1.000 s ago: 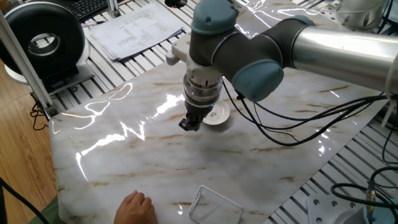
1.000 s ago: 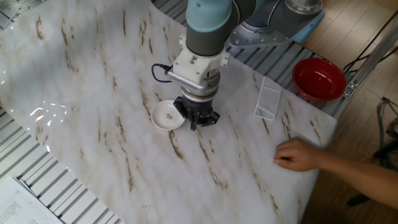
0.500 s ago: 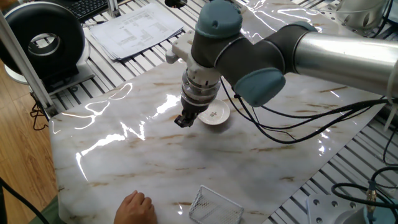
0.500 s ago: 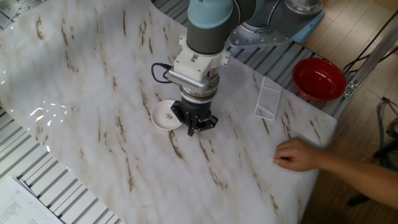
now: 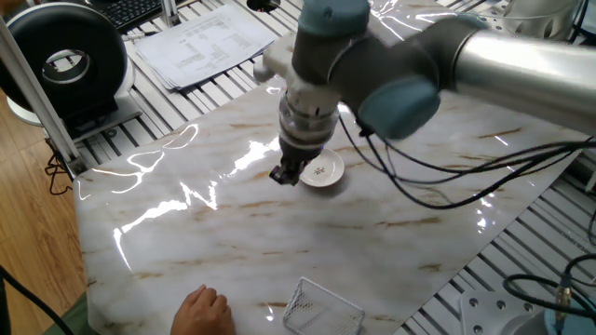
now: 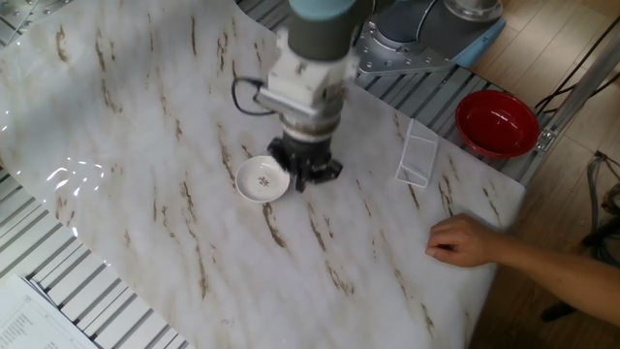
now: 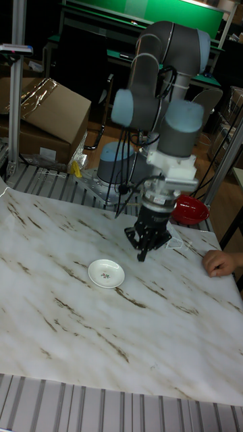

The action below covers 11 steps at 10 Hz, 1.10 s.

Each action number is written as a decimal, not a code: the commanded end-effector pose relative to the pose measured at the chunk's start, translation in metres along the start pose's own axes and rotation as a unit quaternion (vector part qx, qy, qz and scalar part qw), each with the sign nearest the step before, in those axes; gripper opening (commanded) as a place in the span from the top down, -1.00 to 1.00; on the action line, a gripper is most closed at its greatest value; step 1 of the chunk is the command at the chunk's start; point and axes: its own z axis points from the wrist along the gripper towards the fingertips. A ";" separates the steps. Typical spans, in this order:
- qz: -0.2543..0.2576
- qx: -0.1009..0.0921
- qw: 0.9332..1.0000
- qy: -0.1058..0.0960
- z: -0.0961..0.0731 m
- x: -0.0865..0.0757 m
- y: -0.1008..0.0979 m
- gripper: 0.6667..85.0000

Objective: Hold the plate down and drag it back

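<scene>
The plate (image 5: 323, 172) is a small white saucer with a dark motif, lying flat on the marble sheet near its middle. It also shows in the other fixed view as the plate (image 6: 262, 179) and in the tall view as the plate (image 7: 106, 273). My gripper (image 5: 284, 176) points straight down with its fingertips together and nothing between them. It hangs just beside the plate's rim and a little above the surface. In the other fixed view the gripper (image 6: 304, 175) is right of the plate. In the tall view the gripper (image 7: 143, 253) stands clearly apart from the plate.
A person's hand (image 6: 463, 240) rests on the sheet's edge. A wire-mesh basket (image 6: 418, 155) and a red bowl (image 6: 497, 122) stand beyond the gripper near that edge. Papers (image 5: 199, 43) and a black round device (image 5: 63, 61) lie off the sheet.
The arm has lifted and the gripper has shifted slightly along the plate's rim. The plate has stayed in place, as has the hand.
</scene>
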 end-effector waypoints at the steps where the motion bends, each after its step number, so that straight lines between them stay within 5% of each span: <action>1: 0.014 -0.002 0.999 0.033 -0.085 0.022 0.025 0.98; 3: 0.030 0.018 0.999 0.040 -0.117 0.031 0.041 0.98; 4: 0.030 0.033 0.998 0.043 -0.118 0.030 0.038 0.98; 7: 0.004 0.001 1.000 0.023 -0.040 -0.012 0.028 0.98; 10: -0.026 -0.007 0.999 -0.038 -0.040 -0.044 0.032 0.98; 11: -0.030 -0.005 0.999 -0.028 -0.040 -0.038 0.031 0.98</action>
